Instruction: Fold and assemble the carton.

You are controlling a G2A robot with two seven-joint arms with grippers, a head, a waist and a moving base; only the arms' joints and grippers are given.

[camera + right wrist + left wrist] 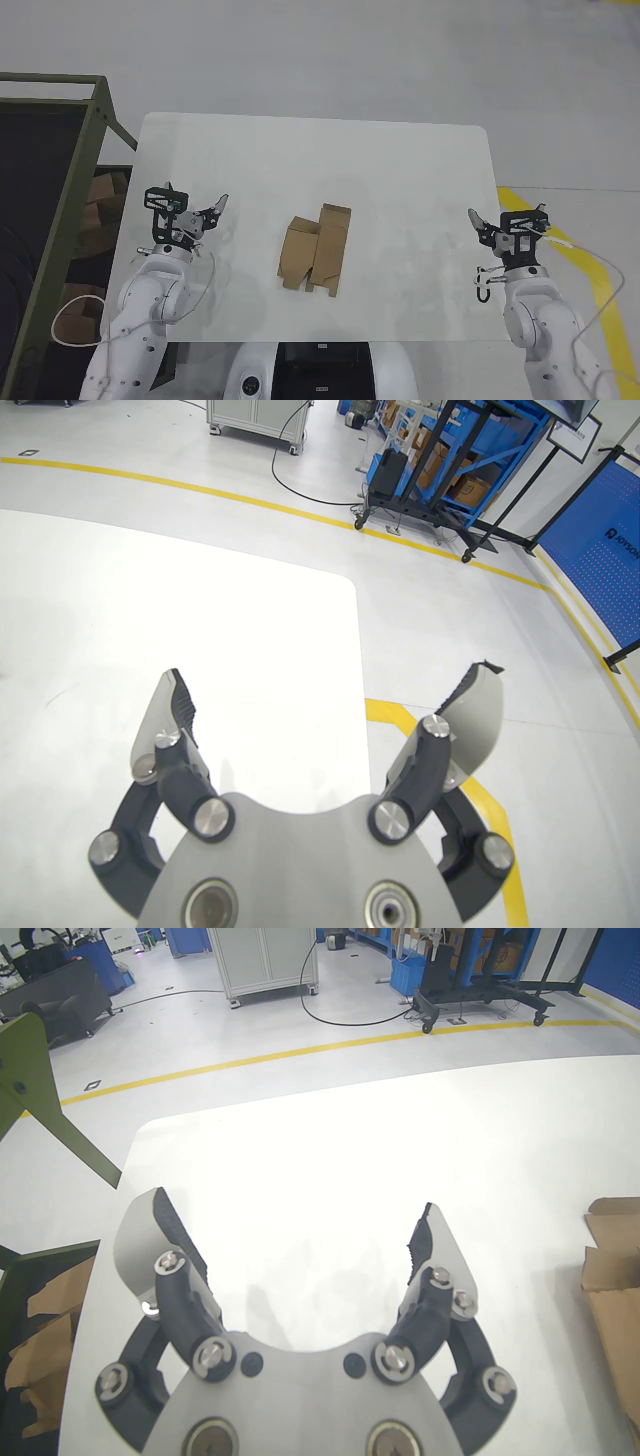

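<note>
Lying near the middle of the table [400, 170], the carton [316, 253] is a partly raised piece of brown cardboard with its end flaps spread out. Its sides partly stand up as a box, so by my judgement some of the folding is done and the rest of the assembly is left.

The left gripper [295, 1218] hovers over the table edge, well apart from the carton, fingers spread wide and holding nothing. The right gripper [330, 680] hangs at the opposite table edge, equally wide apart, empty and touching nothing.

A green bin [70, 170] with cardboard scraps stands beside the table.
</note>
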